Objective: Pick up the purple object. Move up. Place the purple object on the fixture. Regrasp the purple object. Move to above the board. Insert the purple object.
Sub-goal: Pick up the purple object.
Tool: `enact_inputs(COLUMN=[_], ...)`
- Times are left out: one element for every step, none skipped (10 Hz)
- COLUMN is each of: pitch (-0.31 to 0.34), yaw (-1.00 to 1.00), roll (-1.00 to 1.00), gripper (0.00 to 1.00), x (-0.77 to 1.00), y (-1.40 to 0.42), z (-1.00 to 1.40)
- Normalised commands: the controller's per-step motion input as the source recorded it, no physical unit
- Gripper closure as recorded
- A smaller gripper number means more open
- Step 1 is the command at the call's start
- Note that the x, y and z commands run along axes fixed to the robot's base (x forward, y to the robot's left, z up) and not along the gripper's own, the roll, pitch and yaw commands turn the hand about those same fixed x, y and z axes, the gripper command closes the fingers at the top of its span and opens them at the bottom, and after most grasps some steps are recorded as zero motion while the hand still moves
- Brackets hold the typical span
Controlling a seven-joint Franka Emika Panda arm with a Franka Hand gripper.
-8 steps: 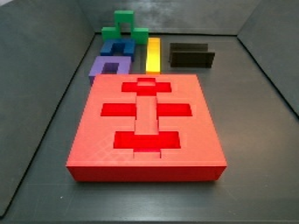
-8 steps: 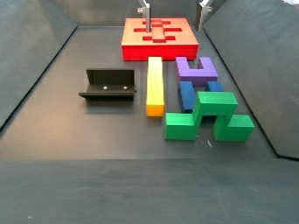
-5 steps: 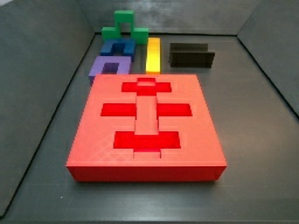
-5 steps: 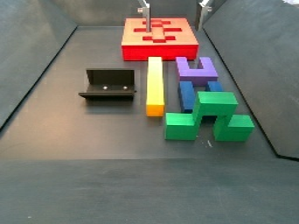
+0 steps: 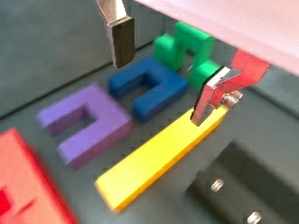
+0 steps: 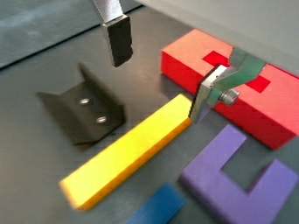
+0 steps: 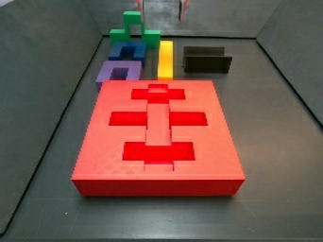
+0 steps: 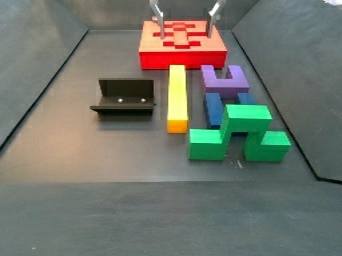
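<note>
**Gripper open in the air, purple block on the floor**

The gripper [image 5: 163, 74] hangs above the pieces with its 2 fingers [image 5: 121, 39] apart and nothing between them — in both wrist views the floor and a long yellow bar [image 6: 126, 164] show through the gap. In a side view the fingertips [image 8: 185, 14] show only at the top edge, over the far end of the red board [image 8: 183, 42].

The purple object [image 8: 225, 79] lies flat on the floor just beside the yellow bar [image 8: 177, 97], between the board and a blue block [image 8: 214, 107]. A green block sits past the blue one. The black fixture [image 8: 122, 96] stands on the other side of the yellow bar — apart from it and unoccupied.
</note>
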Motion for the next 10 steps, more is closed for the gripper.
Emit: enact_inputs(pitch=[-0.219,-0.329,-0.331,-0.376,-0.276,-0.027,0.0,0.0,-0.02,-0.011], yaw=[0.12,0.01,0.0,0.0,0.0,0.0,0.0,-0.02,-0.01,0.0], roll=[0.02,0.03,0.01,0.0,0.0,0.0,0.0,0.05,0.09,0.09], gripper=[0.0,0.0,0.0,0.0,0.0,0.0,0.0,0.0,0.0,0.0], x=[-0.21,-0.57,-0.67,-0.42,-0.31,0.0,-0.12,-0.12,-0.16,-0.08], y=[-0.97,-0.86,-0.66,-0.24,-0.17,-0.01,-0.01,-0.05,-0.09,-0.07], z=[-0.53,-0.58,-0.52,-0.47,-0.42,-0.2,-0.26,-0.5,-0.6,-0.56])
